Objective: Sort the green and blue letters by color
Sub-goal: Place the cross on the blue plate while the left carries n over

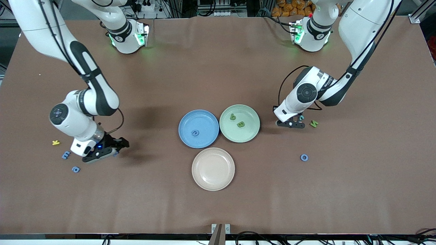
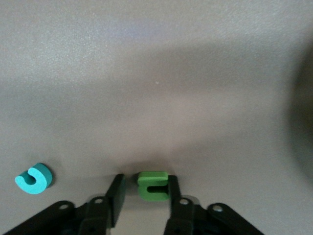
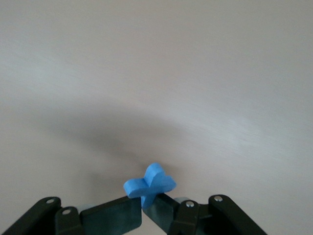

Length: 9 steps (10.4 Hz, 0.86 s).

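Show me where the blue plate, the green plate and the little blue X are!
blue plate (image 1: pixel 204 119): front view, on its bare inner floor.
green plate (image 1: pixel 250 117): front view, on its bare inner floor.
blue X letter (image 3: pixel 149 183): right wrist view, at the crossing of its strokes.

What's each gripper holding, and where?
Right gripper: blue X-shaped letter, pinched by its lower limb. Left gripper: straddles a green letter, not yet clamped.
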Each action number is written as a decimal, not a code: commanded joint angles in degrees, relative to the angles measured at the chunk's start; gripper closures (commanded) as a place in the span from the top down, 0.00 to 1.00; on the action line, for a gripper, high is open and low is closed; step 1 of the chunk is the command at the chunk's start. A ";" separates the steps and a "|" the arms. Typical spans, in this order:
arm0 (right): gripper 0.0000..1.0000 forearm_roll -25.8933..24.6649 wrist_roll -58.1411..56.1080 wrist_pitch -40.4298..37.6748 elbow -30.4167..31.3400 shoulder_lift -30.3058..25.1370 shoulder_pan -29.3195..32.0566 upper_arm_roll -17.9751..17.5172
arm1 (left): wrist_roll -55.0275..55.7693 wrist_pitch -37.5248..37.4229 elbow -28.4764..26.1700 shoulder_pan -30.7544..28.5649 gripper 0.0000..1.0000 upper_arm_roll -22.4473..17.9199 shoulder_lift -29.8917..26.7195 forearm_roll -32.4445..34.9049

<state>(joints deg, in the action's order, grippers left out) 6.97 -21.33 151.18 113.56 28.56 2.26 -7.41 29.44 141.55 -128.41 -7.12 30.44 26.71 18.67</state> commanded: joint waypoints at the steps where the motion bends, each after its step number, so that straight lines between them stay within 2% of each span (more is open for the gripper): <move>1: 0.04 2.26 9.78 -1.33 0.79 -2.72 -7.95 0.29 | 1.58 1.27 -0.26 0.00 0.31 0.15 0.98 1.81; 4: 0.04 2.17 19.80 -1.95 0.70 -2.90 -16.82 0.29 | 1.67 1.27 -0.08 -0.17 0.00 0.15 0.98 1.81; 7: 0.04 2.17 28.07 -1.24 -0.26 -2.02 -25.00 0.38 | 1.93 1.18 0.70 -0.44 0.00 0.41 -0.68 1.72; 9: 0.04 2.08 31.16 -1.07 -0.62 -1.32 -28.88 0.38 | 1.59 1.09 3.42 -0.44 0.00 0.76 -1.92 1.11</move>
<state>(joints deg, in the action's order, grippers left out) 7.97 6.84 150.14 113.42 26.99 -23.05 -7.65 29.44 142.48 -127.34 -7.22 30.54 26.56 18.67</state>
